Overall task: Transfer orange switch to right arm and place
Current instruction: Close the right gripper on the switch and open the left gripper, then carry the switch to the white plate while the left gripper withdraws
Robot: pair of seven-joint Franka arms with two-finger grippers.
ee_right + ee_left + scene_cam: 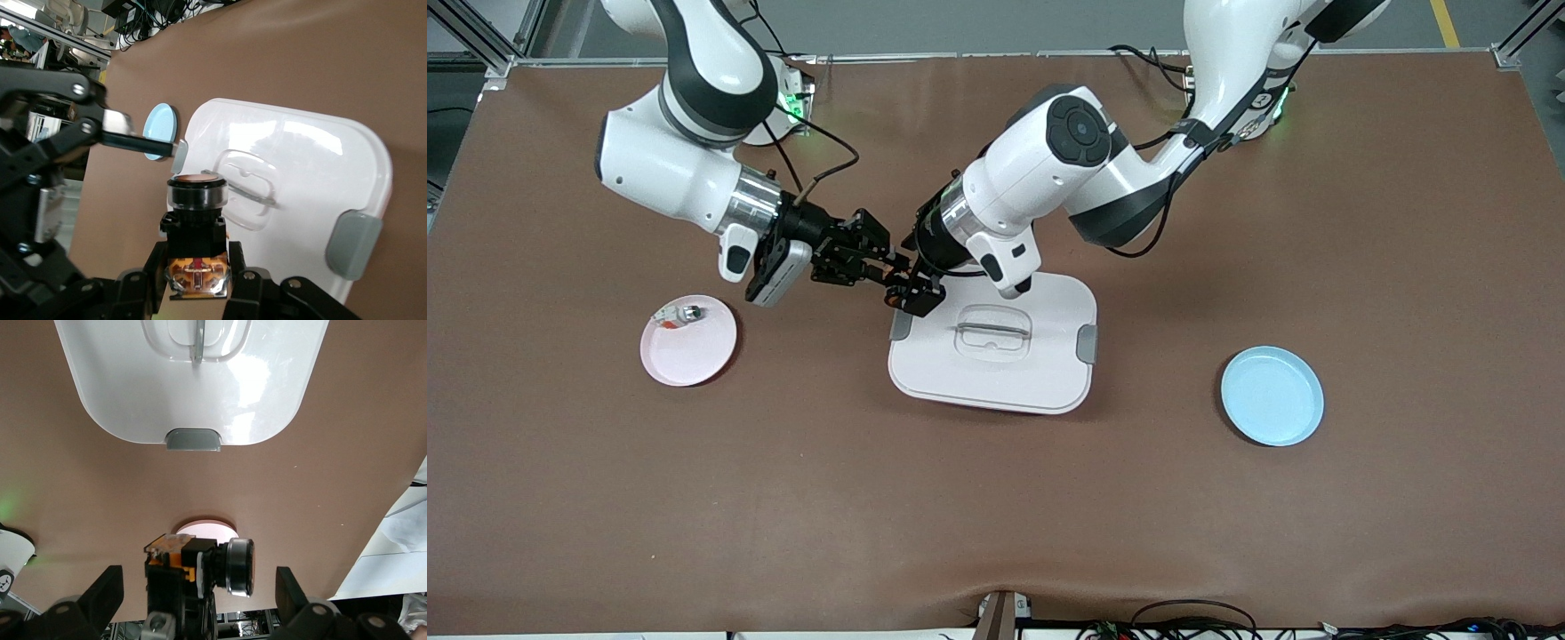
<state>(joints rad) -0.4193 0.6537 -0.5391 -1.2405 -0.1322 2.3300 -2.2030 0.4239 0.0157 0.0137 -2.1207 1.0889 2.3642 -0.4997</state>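
— While both your arms reach in over the middle of the tabletop (996, 516), where is the orange switch (197, 200)?

— In my right claw (197, 283). Its fingers are pressed onto the switch's base, and the round orange cap points away from my wrist. In the front view that puts it up in the air, over the ten o'clock corner of the white lid (1040, 373).

— And your left claw (199, 583)?

— Spread wide. Its fingers (110, 587) stand on either side of the switch with a gap on each side, touching nothing.

— What else lies around?

— At nine o'clock from the lid, toward the right arm's end, a pink plate (694, 360) carries a small white-and-silver part (680, 314) near its twelve o'clock rim. At three o'clock from the lid, toward the left arm's end and a little nearer the front camera, sits a blue plate (1272, 396). Both plates are well apart from the lid.
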